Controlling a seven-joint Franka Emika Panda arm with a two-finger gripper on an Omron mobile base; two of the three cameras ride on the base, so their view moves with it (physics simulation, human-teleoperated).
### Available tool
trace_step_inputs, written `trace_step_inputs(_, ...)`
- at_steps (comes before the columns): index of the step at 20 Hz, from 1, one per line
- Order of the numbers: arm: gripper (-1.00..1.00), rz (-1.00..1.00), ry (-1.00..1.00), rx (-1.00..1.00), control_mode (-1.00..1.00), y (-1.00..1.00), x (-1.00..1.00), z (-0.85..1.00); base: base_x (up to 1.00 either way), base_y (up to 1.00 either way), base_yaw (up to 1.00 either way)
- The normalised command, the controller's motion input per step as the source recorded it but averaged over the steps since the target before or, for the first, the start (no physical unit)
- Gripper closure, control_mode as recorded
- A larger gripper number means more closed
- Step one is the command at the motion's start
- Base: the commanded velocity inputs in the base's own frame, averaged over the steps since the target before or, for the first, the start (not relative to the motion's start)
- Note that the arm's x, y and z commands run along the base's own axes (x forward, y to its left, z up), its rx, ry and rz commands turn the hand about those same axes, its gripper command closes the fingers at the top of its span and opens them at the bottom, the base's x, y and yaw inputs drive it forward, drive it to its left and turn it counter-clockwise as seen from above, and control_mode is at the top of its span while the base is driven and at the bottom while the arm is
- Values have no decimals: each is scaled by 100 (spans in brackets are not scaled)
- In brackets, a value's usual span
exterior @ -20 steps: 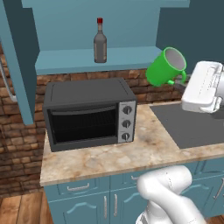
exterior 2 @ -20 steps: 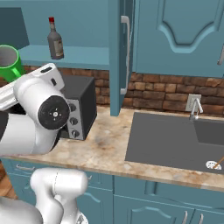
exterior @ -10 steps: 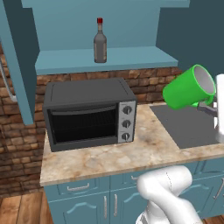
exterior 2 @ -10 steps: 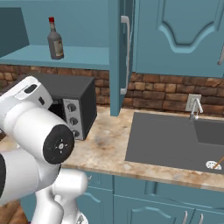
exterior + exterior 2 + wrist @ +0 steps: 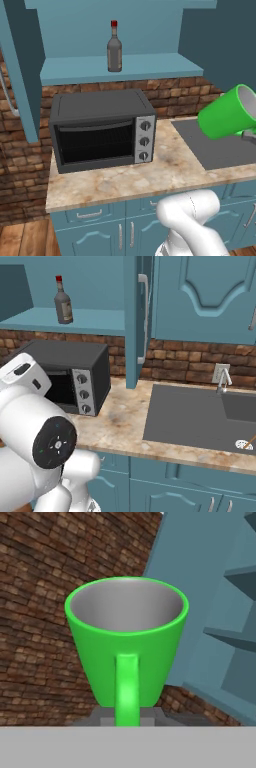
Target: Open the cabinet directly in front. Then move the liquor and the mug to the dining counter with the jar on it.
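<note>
Item 1, mug (image 5: 229, 111): green, w/ side handle. Was clamped by its handle in my fingers, pinched tight on it; fingertips themselves mostly hidden at bottom of hand view. Hung in mid-air, tilted, mouth toward the right, above the dark sink (image 5: 200, 416) area at right edge of left base view. Off the shelf, touching nothing else.

Item 2, liquor (image 5: 114, 47): dark bottle, red cap. Stood upright on the cabinet shelf (image 5: 120, 67), above the toaster oven (image 5: 102, 130). Untouched, well apart from mug.

Item 3, cabinet (image 5: 134, 321): doors stood swung out, interior exposed. Opening step judged done.

Item 4, marbled counter (image 5: 150, 175) w/ oven: not the target surface.

Status: approx. one of three steps complete, second underway. Mug lifted but not delivered; dining counter and jar not seen from here, so base prob. has to drive there. Left: set mug down, come back for bottle, carry it over too. Risk, my guess: handle-only grip lets mug swing en route.
</note>
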Motion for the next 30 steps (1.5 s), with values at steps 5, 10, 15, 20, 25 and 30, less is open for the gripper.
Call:
trace_step_inputs(5, 100, -4, 0, 0, -100, -6, -7, -8, 0, 0, 0)
trace_step_inputs(10, 100, -7, 0, 0, -100, -10, -7, -14, 0, 0, 0)
trace_step_inputs(15, 100, 0, 0, 0, -100, 0, 0, 0, 0, 0, 0)
trace_step_inputs(20, 100, 0, 0, 0, 100, 0, 0, 0, 0, 0, 0)
trace_step_inputs(25, 100, 0, 0, 0, 100, 0, 0, 0, -53, -11, 0)
trace_step_inputs(30, 100, 0, 0, 0, 100, 0, 0, 0, -74, -21, 0)
